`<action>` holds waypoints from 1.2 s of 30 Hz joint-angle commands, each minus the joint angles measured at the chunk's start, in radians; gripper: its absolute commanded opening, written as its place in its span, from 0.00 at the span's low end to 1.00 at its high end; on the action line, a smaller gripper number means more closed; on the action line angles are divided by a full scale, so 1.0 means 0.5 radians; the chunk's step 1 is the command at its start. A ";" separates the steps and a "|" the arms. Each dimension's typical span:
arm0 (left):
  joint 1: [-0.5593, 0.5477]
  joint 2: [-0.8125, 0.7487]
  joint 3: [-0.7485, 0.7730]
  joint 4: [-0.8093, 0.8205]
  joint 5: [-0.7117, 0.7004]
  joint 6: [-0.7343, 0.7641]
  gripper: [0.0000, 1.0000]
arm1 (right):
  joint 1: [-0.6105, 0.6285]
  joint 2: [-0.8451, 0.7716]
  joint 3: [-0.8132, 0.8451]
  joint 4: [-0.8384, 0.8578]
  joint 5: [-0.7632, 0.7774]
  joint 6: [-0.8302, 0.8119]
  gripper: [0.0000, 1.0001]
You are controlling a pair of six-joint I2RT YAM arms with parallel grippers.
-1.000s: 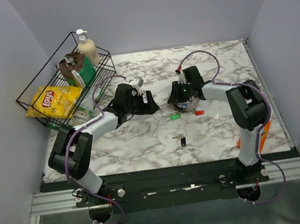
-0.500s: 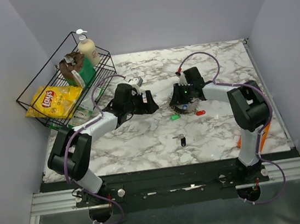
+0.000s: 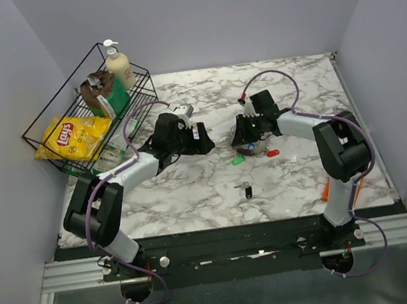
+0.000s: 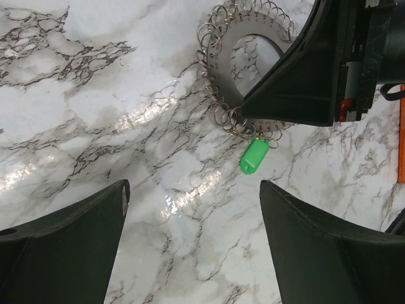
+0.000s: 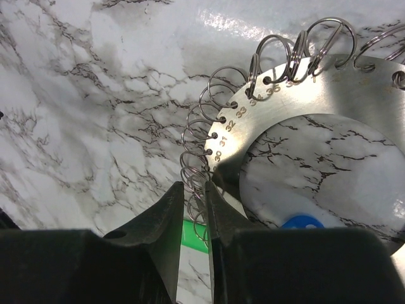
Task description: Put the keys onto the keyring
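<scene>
We're early: right claw (image 5: 195, 190) slightly open just over the keyring's loops, left claw (image 4: 193, 190) apart; red key (image 3: 270, 153) and black key (image 3: 247, 190) loose near right claw.

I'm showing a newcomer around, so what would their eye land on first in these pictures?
First, the keyring at mid-table: a flat numbered metal hoop fringed with small wire loops, the right tool hovering slightly open at the loops. The green key lies right at its edge, bright against the marble table. At the far left, a wire basket holds a yellow chip bag.
</scene>
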 commanded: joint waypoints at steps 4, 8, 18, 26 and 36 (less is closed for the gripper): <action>-0.002 -0.070 -0.041 -0.026 -0.045 0.033 0.92 | 0.016 -0.049 -0.019 -0.099 -0.065 -0.061 0.32; -0.002 -0.086 -0.057 -0.020 -0.048 0.030 0.92 | 0.013 -0.055 -0.016 -0.102 -0.041 -0.061 0.35; -0.005 -0.089 -0.072 0.026 0.035 0.027 0.93 | 0.013 -0.030 0.003 -0.105 0.030 -0.049 0.36; -0.005 -0.083 -0.084 0.045 0.050 0.021 0.93 | 0.016 0.028 0.073 -0.087 0.039 -0.095 0.37; -0.008 -0.089 -0.087 0.045 0.047 0.027 0.93 | 0.013 0.111 0.132 -0.087 0.021 -0.095 0.37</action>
